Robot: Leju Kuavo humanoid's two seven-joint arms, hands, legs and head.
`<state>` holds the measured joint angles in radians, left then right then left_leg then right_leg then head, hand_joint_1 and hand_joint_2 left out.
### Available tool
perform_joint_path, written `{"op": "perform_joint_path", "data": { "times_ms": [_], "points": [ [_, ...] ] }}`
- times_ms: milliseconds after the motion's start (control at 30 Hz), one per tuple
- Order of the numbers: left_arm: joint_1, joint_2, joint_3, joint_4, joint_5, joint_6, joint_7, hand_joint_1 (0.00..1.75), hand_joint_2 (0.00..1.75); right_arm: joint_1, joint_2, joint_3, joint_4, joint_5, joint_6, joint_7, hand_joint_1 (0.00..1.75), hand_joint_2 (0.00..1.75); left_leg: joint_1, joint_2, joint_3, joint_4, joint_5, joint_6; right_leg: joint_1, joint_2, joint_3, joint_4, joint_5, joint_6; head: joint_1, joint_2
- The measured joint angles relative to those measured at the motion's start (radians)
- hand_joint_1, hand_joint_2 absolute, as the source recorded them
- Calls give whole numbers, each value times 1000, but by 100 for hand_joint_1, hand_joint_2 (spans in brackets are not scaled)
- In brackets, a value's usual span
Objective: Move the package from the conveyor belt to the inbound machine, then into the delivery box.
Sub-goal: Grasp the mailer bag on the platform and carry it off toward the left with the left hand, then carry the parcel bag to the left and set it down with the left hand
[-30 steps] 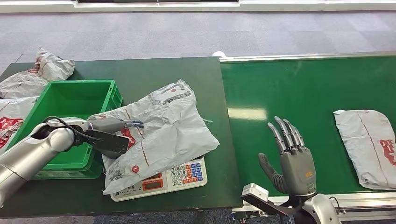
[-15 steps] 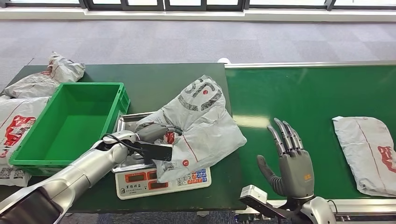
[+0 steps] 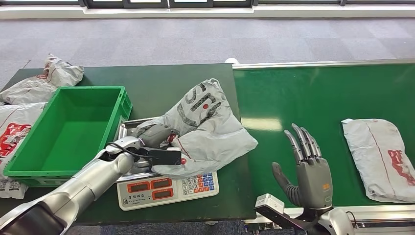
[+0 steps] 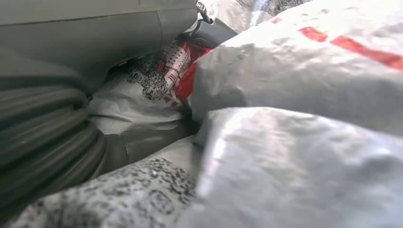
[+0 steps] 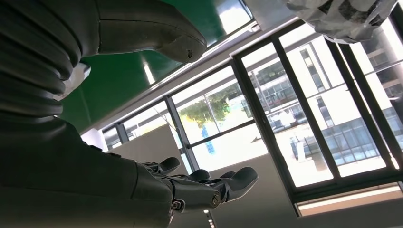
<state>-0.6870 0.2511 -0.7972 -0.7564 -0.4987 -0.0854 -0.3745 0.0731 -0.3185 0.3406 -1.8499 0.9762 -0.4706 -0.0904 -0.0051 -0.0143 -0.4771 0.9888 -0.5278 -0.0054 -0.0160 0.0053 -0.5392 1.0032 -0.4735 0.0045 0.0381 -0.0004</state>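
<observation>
Since half a second ago, package [image 3: 205, 129] has bunched up on the scale [image 3: 169, 186], still about as far from the green box [image 3: 68, 129]. Left robot hand [image 3: 156, 137] grips its near-left edge; the package's long axis runs away rightward from that hand. Box lies just left. Right robot hand [image 3: 308, 169] hovers spread over the conveyor belt [image 3: 318, 98], holding nothing.

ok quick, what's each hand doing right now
Left hand: gripping the grey package on the scale.
Right hand: open, holding nothing.
</observation>
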Motion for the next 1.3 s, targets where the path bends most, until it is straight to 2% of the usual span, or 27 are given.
{"op": "perform_joint_path", "data": {
  "times_ms": [133, 367, 433, 567, 733, 800, 900, 1033, 1200, 1300],
  "points": [
    [27, 4, 32, -23, -40, 38, 16, 175, 175, 23, 5, -7, -7, 10, -11, 0, 0, 175, 0, 1, 0, 0, 0, 0, 0, 1, -1, 0, 0, -1, 0, 0],
    [82, 27, 135, -106, -119, 96, 58, 175, 175, 97, 16, -34, -41, 42, -39, 2, 0, 175, 1, 3, -3, 0, 0, -1, 1, 2, -5, 0, 0, -1, 0, 0],
    [109, 47, 198, -163, -173, 146, 92, 175, 175, 135, 18, -48, -61, 59, -49, 7, 0, 175, 2, 3, -4, 0, 1, -2, 2, 3, -10, 1, 2, -3, 0, 0],
    [131, 110, 377, -317, -325, 235, 173, 175, 175, 189, 27, -62, -100, 108, -56, 38, 0, 175, 4, 6, -12, 1, 5, -5, 4, 5, -23, 2, 7, -5, 0, 0],
    [148, 199, 652, -492, -407, 219, 178, 175, 175, 217, 52, -64, -123, 151, -51, 57, 0, 175, 5, 11, -16, 0, 6, -5, 6, 11, -29, 2, 8, -6, 0, 0],
    [152, 219, 735, -536, -419, 207, 171, 175, 175, 220, 63, -64, -126, 159, -50, 60, 0, 175, 5, 10, -17, 0, 6, -5, 6, 11, -29, 2, 7, -7, 0, 0],
    [164, 232, 805, -576, -431, 203, 165, 175, 175, 221, 72, -64, -129, 163, -50, 61, 0, 175, 5, 9, -17, 0, 6, -5, 6, 10, -29, 2, 7, -7, 0, 0],
    [171, 250, 853, -596, -453, 205, 184, 175, 175, 224, 86, -64, -130, 177, -47, 61, 0, 175, 5, 10, -18, 1, 6, -5, 5, 10, -29, 2, 8, -7, 0, 0],
    [160, 302, 931, -571, -453, 187, 189, 175, 175, 226, 108, -63, -133, 201, -44, 75, 0, 175, 5, 11, -18, 1, 6, -5, 5, 11, -30, 2, 8, -7, 0, 0],
    [184, 332, 980, -544, -442, 180, 165, 175, 175, 226, 114, -63, -133, 199, -44, 76, 0, 175, 5, 11, -18, 0, 5, -5, 5, 12, -30, 2, 8, -7, 0, 0]
  ]
}}
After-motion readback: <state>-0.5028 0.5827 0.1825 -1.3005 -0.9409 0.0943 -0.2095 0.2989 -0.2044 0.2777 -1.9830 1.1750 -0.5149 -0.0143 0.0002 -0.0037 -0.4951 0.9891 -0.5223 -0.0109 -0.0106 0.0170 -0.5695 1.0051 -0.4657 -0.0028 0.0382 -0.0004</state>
